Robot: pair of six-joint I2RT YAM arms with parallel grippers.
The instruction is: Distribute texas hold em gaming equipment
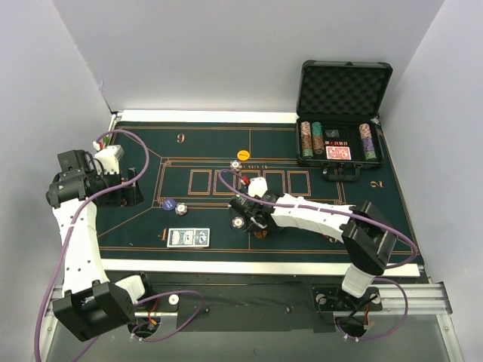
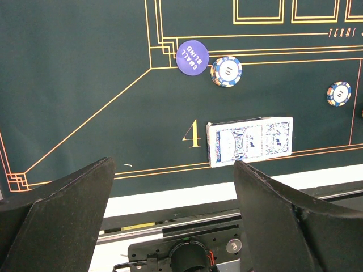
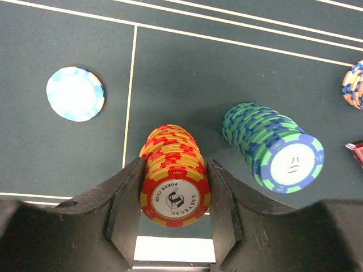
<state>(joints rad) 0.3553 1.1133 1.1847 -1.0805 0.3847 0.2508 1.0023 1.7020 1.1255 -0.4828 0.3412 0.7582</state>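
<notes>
A stack of yellow-and-red poker chips (image 3: 174,190) stands on the green mat, and my right gripper (image 3: 176,163) is shut on it, one finger pressed to each side. A green-and-blue chip stack (image 3: 278,150) stands just to its right. One white-and-blue chip (image 3: 75,93) lies flat to the left. In the top view the right gripper (image 1: 253,215) is at the mat's middle. My left gripper (image 2: 173,164) is open and holds nothing, raised over the mat's left end (image 1: 132,188). Below it lie blue-backed cards (image 2: 249,140), a purple small-blind button (image 2: 192,56) and a blue-and-white chip (image 2: 226,71).
The open black foam-lined case (image 1: 343,147) sits at the back right, with chip rows and a red-backed deck (image 1: 338,153) inside. An orange chip (image 1: 243,154) and a white chip (image 1: 236,164) lie behind the right gripper. The mat's white near edge (image 2: 170,195) runs below the cards.
</notes>
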